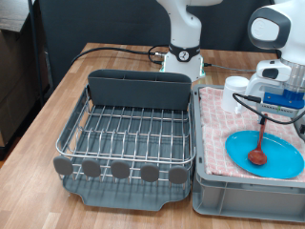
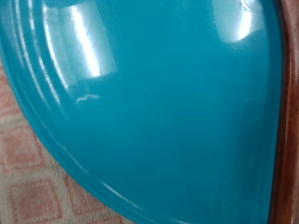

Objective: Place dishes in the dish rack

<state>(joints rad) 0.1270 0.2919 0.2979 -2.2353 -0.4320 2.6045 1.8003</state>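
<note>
The dish rack (image 1: 138, 88), a dark grey tray with a silver wire grid, stands empty in the middle of the exterior view. To its right, the bright blue plate (image 1: 278, 157) lies in the grey crate. The dark red-brown wooden spoon (image 1: 257, 150) lies on the plate with its handle over the far rim. My gripper (image 1: 266, 113) is above the plate, open near the top of the spoon's handle. The white cup (image 1: 235, 88) stands at the crate's far end. In the wrist view the plate (image 2: 159, 103) fills the frame and the spoon (image 2: 290, 112) is a dark strip at one edge; no fingers show.
The grey crate (image 1: 243, 196) lined with pink checked cloth (image 1: 219, 124) sits against the rack's right side on a wooden table (image 1: 38, 134). The robot base (image 1: 183, 57) stands behind the rack, with a black cable on the table. The cloth also shows in the wrist view (image 2: 28, 177).
</note>
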